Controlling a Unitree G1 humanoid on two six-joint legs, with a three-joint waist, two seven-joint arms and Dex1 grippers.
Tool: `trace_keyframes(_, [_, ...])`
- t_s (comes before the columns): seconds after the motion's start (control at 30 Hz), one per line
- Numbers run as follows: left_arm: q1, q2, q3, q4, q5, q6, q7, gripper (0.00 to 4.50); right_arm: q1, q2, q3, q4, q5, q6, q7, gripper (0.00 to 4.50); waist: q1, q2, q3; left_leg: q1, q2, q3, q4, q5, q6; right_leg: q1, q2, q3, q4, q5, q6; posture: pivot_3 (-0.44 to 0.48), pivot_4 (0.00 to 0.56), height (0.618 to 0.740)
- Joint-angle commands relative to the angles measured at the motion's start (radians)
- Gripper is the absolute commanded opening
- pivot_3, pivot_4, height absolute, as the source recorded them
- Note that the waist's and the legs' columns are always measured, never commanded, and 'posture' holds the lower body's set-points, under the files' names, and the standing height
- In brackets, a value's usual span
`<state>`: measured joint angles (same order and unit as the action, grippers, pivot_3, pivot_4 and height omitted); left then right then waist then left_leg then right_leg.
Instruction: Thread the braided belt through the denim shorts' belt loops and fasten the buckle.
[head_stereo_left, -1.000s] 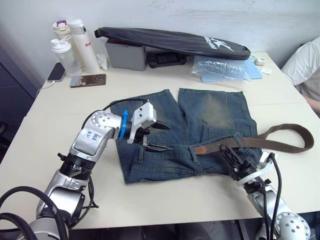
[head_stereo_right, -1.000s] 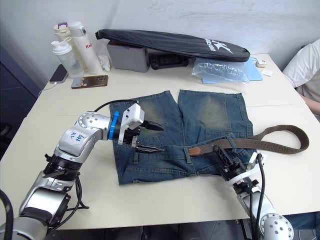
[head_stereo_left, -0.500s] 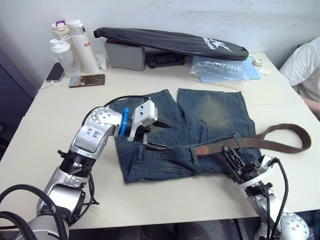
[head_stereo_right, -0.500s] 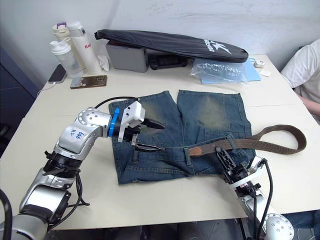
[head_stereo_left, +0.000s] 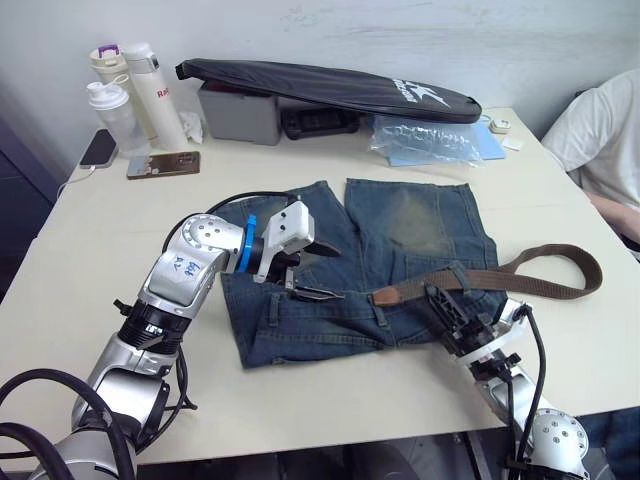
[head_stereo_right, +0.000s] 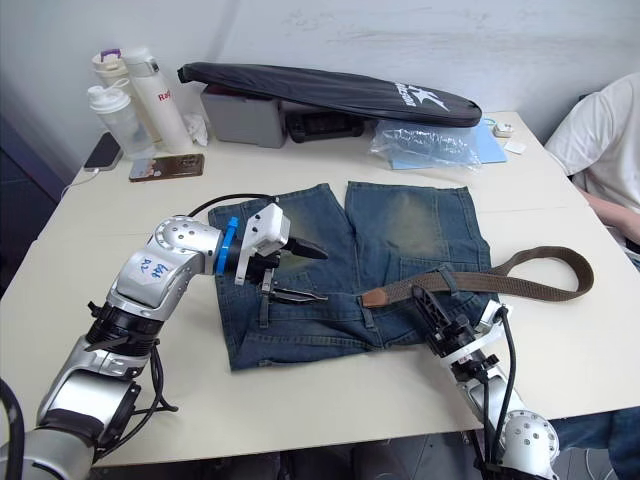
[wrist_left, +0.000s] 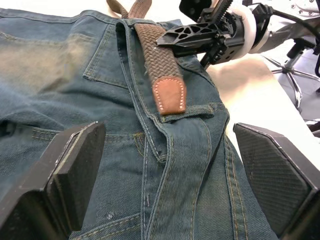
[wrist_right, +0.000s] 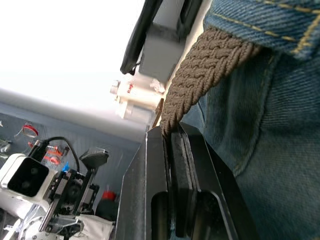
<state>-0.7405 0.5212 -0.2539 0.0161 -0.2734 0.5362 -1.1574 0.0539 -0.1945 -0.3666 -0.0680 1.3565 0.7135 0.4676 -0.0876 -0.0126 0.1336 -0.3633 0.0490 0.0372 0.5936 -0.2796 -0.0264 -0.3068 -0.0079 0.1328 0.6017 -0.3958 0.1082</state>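
The denim shorts (head_stereo_left: 410, 215) lie flat with the waistband toward me. The braided belt (head_stereo_right: 545, 253) runs along the waistband's right half and curls into a loop off the right side. Its tan tip (wrist_left: 169, 95) ends right at a belt loop (wrist_left: 192, 111) near the fly. My right gripper (head_stereo_left: 445, 305) is shut on the belt just behind the tip, the braid pinched between its fingers (wrist_right: 160, 165). My left gripper (head_stereo_left: 322, 272) hovers open over the waistband's left half, facing the tip. The buckle is hidden.
Bottles (head_stereo_left: 120, 95), two phones (head_stereo_left: 163, 163), a grey box (head_stereo_left: 238, 110), a long black bag (head_stereo_left: 320, 85) and a plastic bag (head_stereo_left: 425, 140) line the table's far side. A person in white (head_stereo_left: 600, 130) sits at the right edge.
The whole view has shifted a little. My right gripper keeps its hold on the belt and has edged left, bringing the tan tip slightly nearer the loop. The left gripper stays open in place.
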Motion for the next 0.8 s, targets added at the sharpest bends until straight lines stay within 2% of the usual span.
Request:
trace_keyframes(0.03, [-0.008, 0.004, 0.005, -0.028, -0.006, -0.002, -0.001, 4.50, 0.014, -0.014, -0.036, 0.062, -0.025, 0.001, -0.019, 0.01, 0.003, 0.000, 0.000, 0.000, 0.000, 0.000, 0.000, 0.000, 0.000, 0.000, 0.000, 0.000, 0.000, 0.000, 0.000, 0.000, 0.150, 0.740])
trace_keyframes(0.13, [-0.008, 0.003, 0.004, -0.026, -0.005, -0.004, 0.000, 4.50, 0.027, -0.047, -0.054, 0.054, -0.030, 0.022, -0.006, 0.01, 0.006, 0.000, 0.000, 0.005, -0.002, 0.000, 0.000, 0.000, 0.000, 0.001, -0.002, 0.000, -0.001, 0.000, 0.000, 0.000, 0.150, 0.740])
trace_keyframes(0.37, [-0.003, 0.003, 0.004, -0.034, -0.005, -0.005, 0.001, 4.50, 0.077, -0.147, -0.083, 0.017, -0.073, 0.030, 0.017, 0.01, 0.035, 0.001, 0.000, 0.003, -0.003, 0.000, 0.000, -0.001, 0.002, 0.001, -0.005, 0.000, -0.005, 0.000, -0.001, 0.000, 0.150, 0.740])
trace_keyframes(0.57, [0.009, 0.006, 0.005, -0.045, -0.006, -0.003, 0.005, 4.50, 0.066, -0.169, -0.158, 0.047, -0.037, 0.008, 0.022, 0.01, 0.053, 0.003, -0.001, -0.001, -0.004, -0.001, 0.000, -0.003, 0.003, 0.000, -0.007, -0.003, -0.008, 0.001, -0.001, 0.000, 0.150, 0.740])
trace_keyframes(0.8, [0.011, 0.009, 0.004, -0.051, -0.007, -0.001, 0.001, 4.50, 0.047, -0.163, -0.179, 0.091, -0.035, 0.012, 0.038, 0.01, 0.059, 0.004, -0.001, -0.004, -0.006, -0.001, 0.000, -0.002, 0.005, 0.000, -0.015, -0.015, -0.010, 0.001, -0.001, 0.000, 0.150, 0.740])
